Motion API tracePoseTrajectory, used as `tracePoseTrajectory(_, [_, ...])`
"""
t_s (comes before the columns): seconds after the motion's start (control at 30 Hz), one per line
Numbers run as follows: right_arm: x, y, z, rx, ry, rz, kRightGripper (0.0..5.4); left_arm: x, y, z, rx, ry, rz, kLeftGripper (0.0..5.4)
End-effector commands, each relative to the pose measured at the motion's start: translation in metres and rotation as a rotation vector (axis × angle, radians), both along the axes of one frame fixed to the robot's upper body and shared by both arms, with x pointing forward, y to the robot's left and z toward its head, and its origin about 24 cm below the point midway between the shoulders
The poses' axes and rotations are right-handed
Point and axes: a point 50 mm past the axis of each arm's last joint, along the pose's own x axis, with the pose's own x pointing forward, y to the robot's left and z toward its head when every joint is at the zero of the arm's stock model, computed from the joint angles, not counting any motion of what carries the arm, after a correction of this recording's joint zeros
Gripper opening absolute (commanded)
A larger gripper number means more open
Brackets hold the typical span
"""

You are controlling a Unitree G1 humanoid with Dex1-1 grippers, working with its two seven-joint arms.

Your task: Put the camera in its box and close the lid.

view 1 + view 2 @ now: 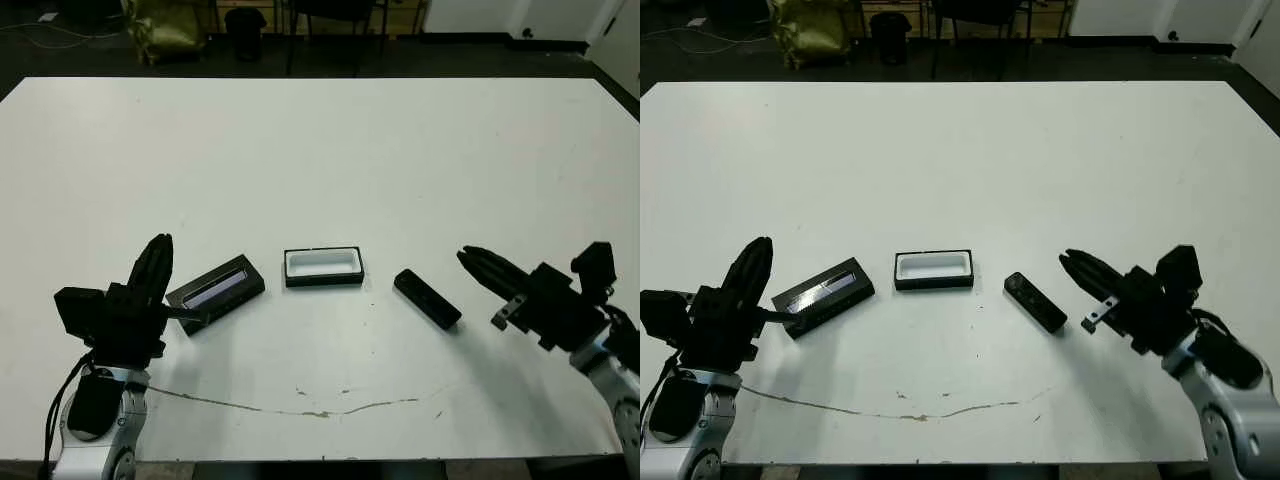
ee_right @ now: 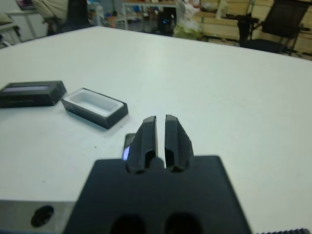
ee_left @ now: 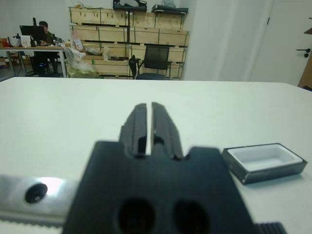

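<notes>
Lying flat, the camera (image 1: 427, 298) shows glossy black.

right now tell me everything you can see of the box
The box is a small shallow rectangular tray, black outside with a white lining, looking like stiff card. It is open and empty, lying flat with its long side across the table, near the front middle. The lid lies apart on its left, angled, and the camera lies apart on its right, also angled. Nothing touches the box but the table. Both hands, left and right, are shut and clear of it.
</notes>
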Motion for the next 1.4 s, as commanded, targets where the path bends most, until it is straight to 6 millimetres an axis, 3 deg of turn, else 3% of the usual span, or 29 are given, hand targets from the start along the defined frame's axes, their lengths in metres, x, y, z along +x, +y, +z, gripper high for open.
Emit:
tracePoseTrajectory(0.03, [-0.004, 0.0, -0.007, -0.015, 0.024, -0.008, 0.01, -0.002, 0.001, -0.005, 0.005, 0.042, 0.006, 0.0])
tracePoseTrajectory(0.37, [-0.012, 0.005, -0.008, 0.024, -0.01, 0.12, 0.01, -0.003, 0.002, -0.005, 0.01, 0.04, -0.003, 0.0])
tracePoseTrajectory(0.43, [-0.013, 0.005, -0.007, 0.02, 0.008, 0.126, 0.22, -0.003, 0.001, -0.005, -0.003, 0.046, -0.006, 0.0])
tracePoseTrajectory(0.7, [-0.017, 0.004, -0.012, -0.003, 0.042, 0.107, 1.9, -0.003, 0.001, -0.005, 0.009, 0.044, -0.001, 0.0])
tracePoseTrajectory(1.2, [-0.016, 0.004, -0.041, 0.001, 0.1, 0.024, 5.26, -0.003, 0.001, -0.005, 0.001, 0.062, 0.005, 0.0])
tracePoseTrajectory(1.4, [-0.016, 0.009, -0.05, 0.016, 0.131, 0.018, 5.37, -0.003, 0.001, -0.005, 0.003, 0.058, -0.001, 0.0])
